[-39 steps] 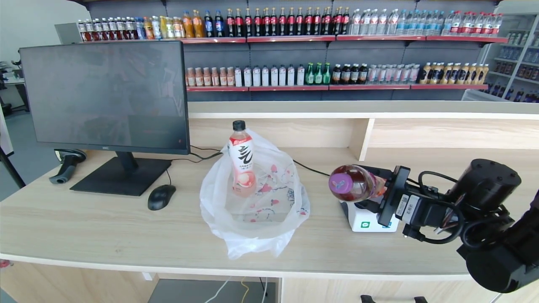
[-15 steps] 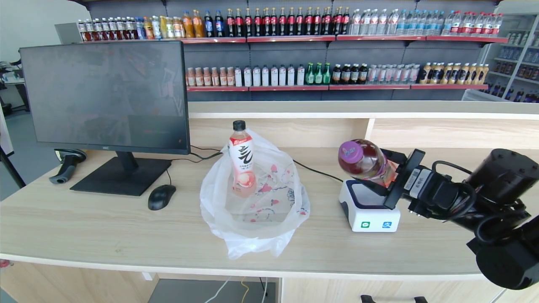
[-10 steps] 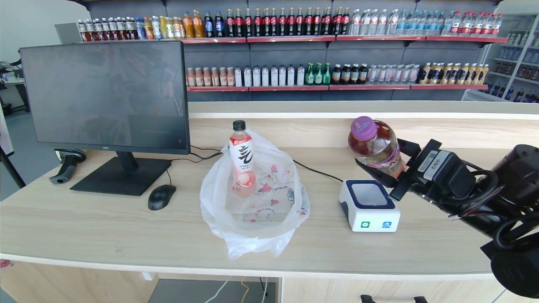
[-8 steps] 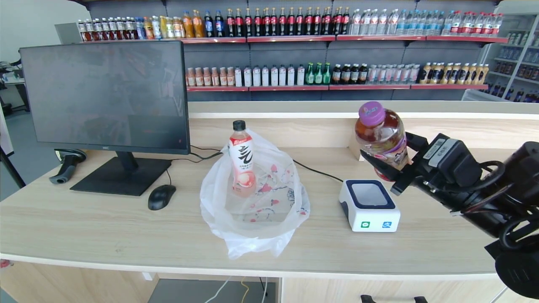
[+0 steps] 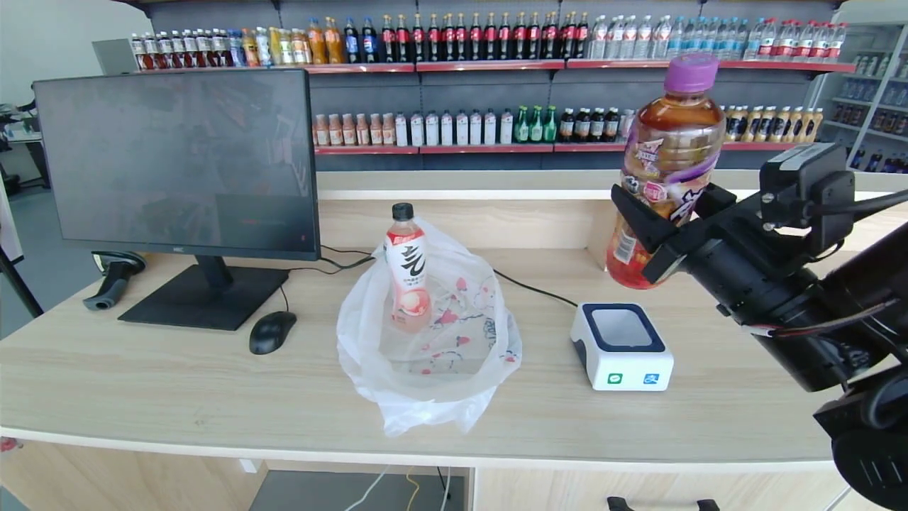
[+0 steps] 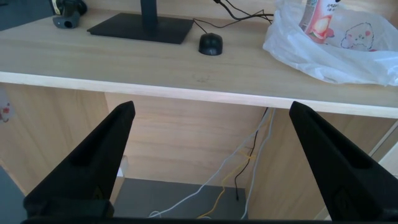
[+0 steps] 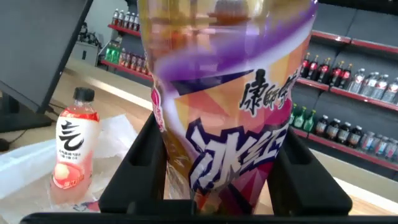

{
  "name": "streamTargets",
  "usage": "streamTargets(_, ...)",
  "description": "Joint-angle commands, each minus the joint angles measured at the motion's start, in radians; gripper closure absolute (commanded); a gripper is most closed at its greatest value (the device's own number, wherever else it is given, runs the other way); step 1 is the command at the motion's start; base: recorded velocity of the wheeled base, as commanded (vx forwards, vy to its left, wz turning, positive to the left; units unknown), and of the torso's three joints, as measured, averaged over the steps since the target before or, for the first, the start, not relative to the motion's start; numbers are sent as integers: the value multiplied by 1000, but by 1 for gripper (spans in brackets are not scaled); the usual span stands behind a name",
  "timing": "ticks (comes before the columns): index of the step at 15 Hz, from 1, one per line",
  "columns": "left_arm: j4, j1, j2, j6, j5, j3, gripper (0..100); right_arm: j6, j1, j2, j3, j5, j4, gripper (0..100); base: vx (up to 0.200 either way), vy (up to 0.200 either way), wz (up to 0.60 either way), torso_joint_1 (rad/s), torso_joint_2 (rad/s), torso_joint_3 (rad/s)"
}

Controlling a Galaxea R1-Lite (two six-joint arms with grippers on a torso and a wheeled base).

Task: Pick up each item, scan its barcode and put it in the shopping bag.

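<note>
The left gripper (image 6: 211, 109) hangs low by the front of the counter (image 5: 177, 383), its fingers wide apart and holding nothing. On the counter the shopping bag (image 5: 496, 341) sits open with the pink bottle (image 5: 407, 270) standing in it, so that one looks done. Right of it is the white scanner (image 5: 622, 348). The right gripper (image 5: 670, 216) squeezes the tea bottle (image 5: 667, 156) upright, high above the scanner. That bottle is not in the bag yet.
</note>
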Motion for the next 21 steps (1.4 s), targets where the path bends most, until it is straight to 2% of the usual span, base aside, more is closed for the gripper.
streamTargets(1,0,0,0,1,0,0,0,81,-21,0,-18,-12,0,100,0,0,0,0,0,0)
streamTargets(4,0,0,0,1,0,0,0,199,-73,6,-36,-28,0,100,0,0,0,0,0,0)
streamTargets(10,0,-2,0,1,0,0,0,361,-74,10,-23,-34,0,100,0,0,0,0,0,0)
streamTargets(19,0,0,0,0,0,0,0,283,-78,-62,168,-37,0,100,0,0,0,0,0,0)
streamTargets(21,0,-2,0,0,0,0,0,260,-71,-62,191,-35,0,100,0,200,0,0,5,0)
